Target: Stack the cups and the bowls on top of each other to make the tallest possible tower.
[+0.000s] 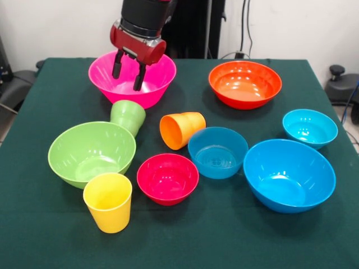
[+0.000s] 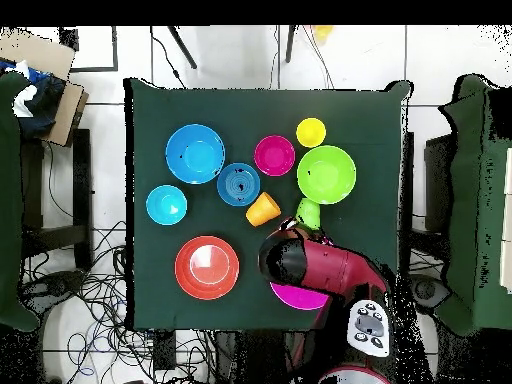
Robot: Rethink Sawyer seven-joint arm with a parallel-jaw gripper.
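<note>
My gripper (image 1: 128,74) is open and empty, its two black fingers hanging by the green cup, just in front of the large pink bowl (image 1: 157,84) at the far left. The green cup (image 1: 129,116) lies tipped against the light green bowl (image 1: 92,152). The orange cup (image 1: 181,129) lies on its side in the middle. The yellow cup (image 1: 109,202) stands upright at the front. The red bowl (image 1: 168,178), a small blue bowl (image 1: 217,152), a small cyan bowl (image 1: 309,128), the large blue bowl (image 1: 289,175) and the orange bowl (image 1: 245,84) stand apart. In the overhead view the arm (image 2: 300,262) hides most of the pink bowl (image 2: 297,297).
The dark green tablecloth (image 1: 224,241) covers the table to its edges. Cables and a black stand are behind the table's far side. In the overhead view other green-covered tables flank the table and a cardboard box (image 2: 45,75) sits at the upper left.
</note>
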